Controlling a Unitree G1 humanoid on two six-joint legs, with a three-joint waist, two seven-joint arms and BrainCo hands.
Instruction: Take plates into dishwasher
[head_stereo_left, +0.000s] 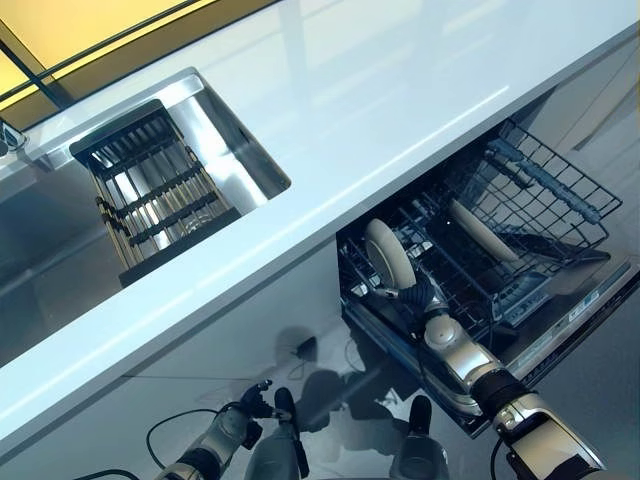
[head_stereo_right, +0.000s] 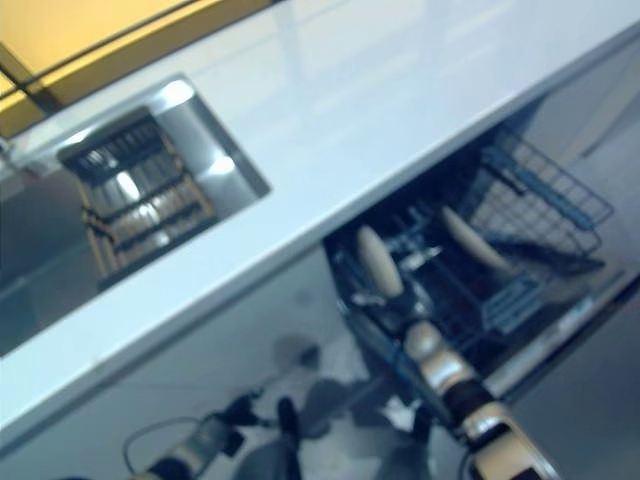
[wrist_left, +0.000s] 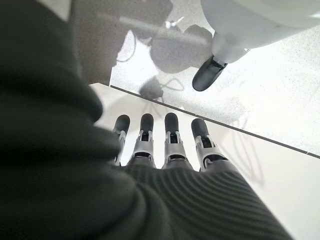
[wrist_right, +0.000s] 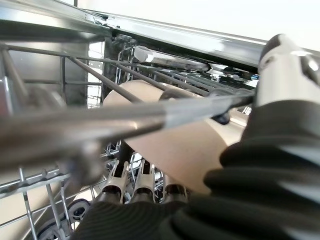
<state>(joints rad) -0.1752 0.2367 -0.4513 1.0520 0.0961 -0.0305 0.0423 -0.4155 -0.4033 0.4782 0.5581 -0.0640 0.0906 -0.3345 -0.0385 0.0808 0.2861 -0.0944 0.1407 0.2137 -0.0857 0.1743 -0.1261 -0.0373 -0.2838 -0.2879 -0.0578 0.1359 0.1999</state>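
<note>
A beige plate (head_stereo_left: 388, 255) stands on edge in the front left of the pulled-out dishwasher rack (head_stereo_left: 560, 190). My right hand (head_stereo_left: 415, 298) is open around it from below. In the right wrist view the fingers (wrist_right: 142, 182) lie under the plate (wrist_right: 185, 145) and the thumb (wrist_right: 285, 65) over it, among the rack wires. A second beige plate (head_stereo_left: 480, 230) leans further right in the rack. My left hand (head_stereo_left: 250, 405) hangs low near the floor, empty, with its fingers (wrist_left: 172, 135) straight.
A long white counter (head_stereo_left: 400, 100) runs over the dishwasher. A steel sink (head_stereo_left: 240, 150) with a dark dish rack (head_stereo_left: 160, 190) is set in it at the left. The open dishwasher door (head_stereo_left: 590, 310) juts out below the rack.
</note>
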